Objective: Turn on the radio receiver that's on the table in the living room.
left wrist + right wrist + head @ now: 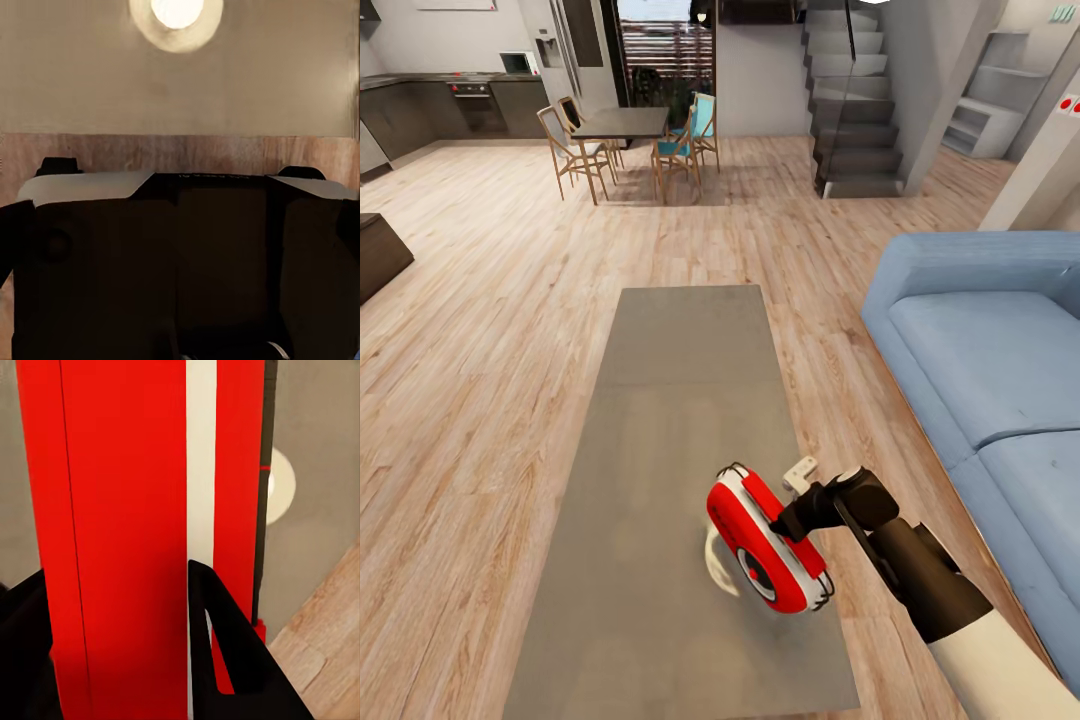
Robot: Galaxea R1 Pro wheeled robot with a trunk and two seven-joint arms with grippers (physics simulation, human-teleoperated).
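Above the glossy grey table [660, 420] hangs your red, white-sided radio receiver [765, 545], tilted; your right gripper [792, 522] is clamped on it.

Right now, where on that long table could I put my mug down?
The table is bare from its far end down to the radio receiver, and along its left edge. The space above it is crowded at the near right, where the right gripper meets the radio.

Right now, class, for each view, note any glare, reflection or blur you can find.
Head view: the radio receiver looks slightly smeared at its edges, beside a pale lamp reflection on the table. Left wrist view: a bright round glare spot on the glossy top. Right wrist view: the radio's red body fills the frame close-up, soft-edged.
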